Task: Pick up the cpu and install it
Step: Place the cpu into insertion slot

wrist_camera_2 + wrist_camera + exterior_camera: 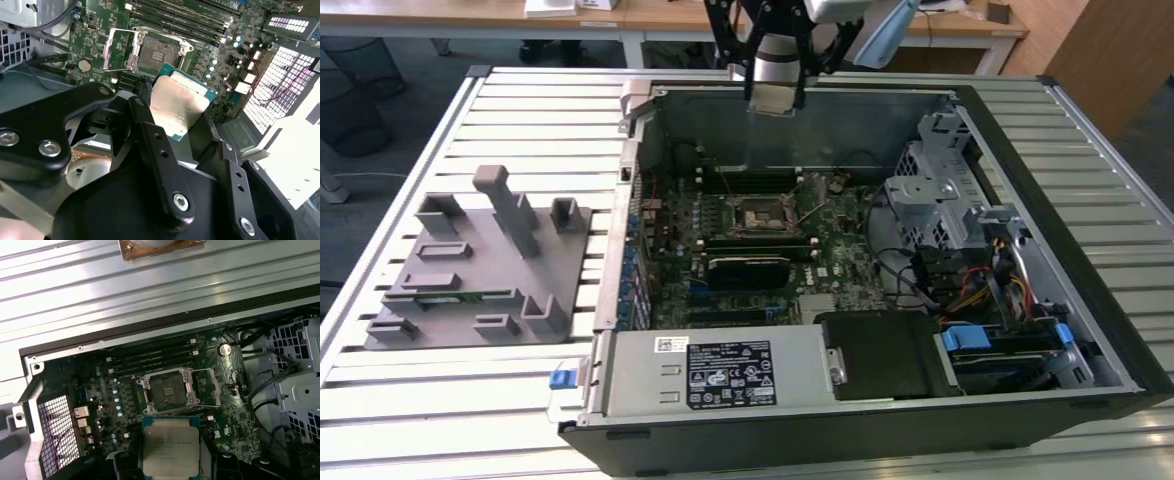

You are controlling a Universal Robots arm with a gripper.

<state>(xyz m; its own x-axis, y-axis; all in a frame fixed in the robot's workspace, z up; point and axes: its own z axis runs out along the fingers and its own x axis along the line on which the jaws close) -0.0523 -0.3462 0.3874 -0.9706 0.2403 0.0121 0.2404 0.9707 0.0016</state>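
Holding firm: the jaws are closed on two opposite edges of the cpu (177,107), metal plate facing up toward the wrist cameras. One finger (152,140) sits dark against the chip's pale rim. The gripper (774,98) hangs high over the socket area in the computer case (1067,250), well above the board.

Landmark is the socket (167,390).
- In the first wrist view the cpu sits just short of the socket, on the side away from the memory slots (150,360).
- The chip is square, so I note no long axis. Its edges run near parallel with the socket frame in that view.
- The socket looks bare and open. Its load plate (206,387) is swung out to one side, so I judge the well is clear from above.

Room around the socket:
- The memory slots lie close beside it.
- A black card (747,270) lies on the opposite side.
- The drive cage (934,195) stands well apart, toward the exterior view's right.
- The case walls are far enough from the socket that I judge a straight descent unobstructed.

A grey parts fixture (467,270) sits outside the case, far from the socket, toward the exterior view's left.
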